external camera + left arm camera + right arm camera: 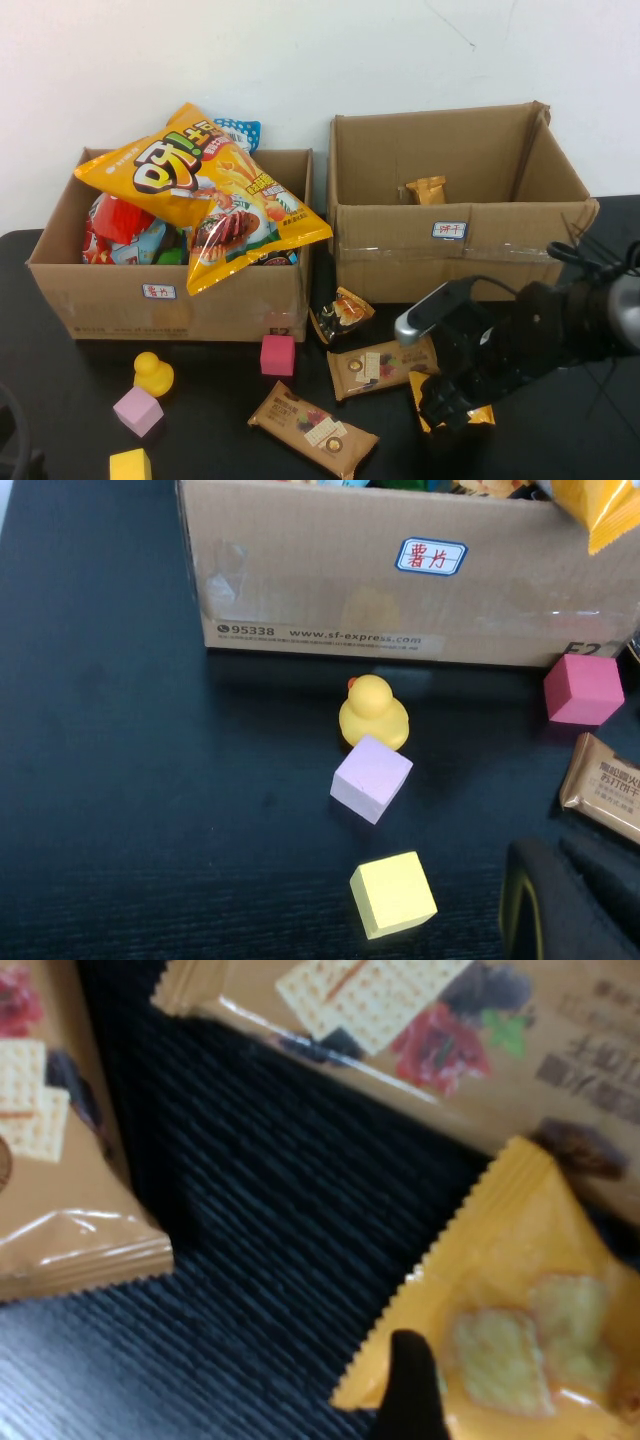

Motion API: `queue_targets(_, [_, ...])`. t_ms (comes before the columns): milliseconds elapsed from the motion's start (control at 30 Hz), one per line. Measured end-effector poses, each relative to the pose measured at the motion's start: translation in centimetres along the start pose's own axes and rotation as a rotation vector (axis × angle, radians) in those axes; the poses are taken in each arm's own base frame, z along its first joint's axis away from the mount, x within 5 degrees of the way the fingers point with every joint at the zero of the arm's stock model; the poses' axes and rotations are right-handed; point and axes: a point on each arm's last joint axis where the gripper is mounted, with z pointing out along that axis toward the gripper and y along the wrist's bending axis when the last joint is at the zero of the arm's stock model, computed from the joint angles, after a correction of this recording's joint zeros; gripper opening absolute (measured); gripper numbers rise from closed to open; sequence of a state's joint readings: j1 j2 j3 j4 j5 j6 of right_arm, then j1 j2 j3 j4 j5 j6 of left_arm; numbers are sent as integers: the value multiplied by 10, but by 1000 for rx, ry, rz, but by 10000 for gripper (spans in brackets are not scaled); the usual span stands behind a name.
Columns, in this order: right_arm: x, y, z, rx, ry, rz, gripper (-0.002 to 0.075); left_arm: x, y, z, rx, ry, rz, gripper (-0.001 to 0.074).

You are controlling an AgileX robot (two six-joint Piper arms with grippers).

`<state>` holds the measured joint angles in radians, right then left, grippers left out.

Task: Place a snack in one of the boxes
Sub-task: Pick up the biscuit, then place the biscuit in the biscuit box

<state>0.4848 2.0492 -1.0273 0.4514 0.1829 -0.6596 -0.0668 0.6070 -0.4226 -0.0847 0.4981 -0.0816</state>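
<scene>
A small yellow snack packet (482,414) lies on the black table at the front right, also in the right wrist view (520,1330). My right gripper (450,405) is low over it, open, with one dark fingertip (405,1392) at the packet's serrated edge; the other finger is out of view. Two cardboard boxes stand behind: the left box (170,290) is heaped with snack bags, and the right box (450,255) holds one small orange packet (427,190). My left gripper (565,900) is at the table's front left, away from the snacks.
Two brown cracker packets (380,367) (312,428) and a dark snack packet (342,313) lie before the boxes. A pink cube (277,355), a yellow duck (153,373), a lilac cube (138,410) and a yellow cube (130,465) sit front left.
</scene>
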Motion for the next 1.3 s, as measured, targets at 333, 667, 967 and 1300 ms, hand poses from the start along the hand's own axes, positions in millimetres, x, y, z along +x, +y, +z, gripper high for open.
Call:
queue_targets(333, [-4, 0, 11, -31, 37, -1, 342, 0, 0, 0, 0, -3, 0, -2])
queue_targets(667, [-4, 3, 7, -66, 70, -3, 184, 0, 0, 0, 1, -3, 3, -1])
queue_targets(967, [-18, 7, -46, -74, 29, -97, 120, 0, 0, 0, 4, -3, -2, -1])
queue_targets(1300, [-81, -1, -174, 193, -513, -203, 118, 0, -1, 0, 6, -4, -5, -1])
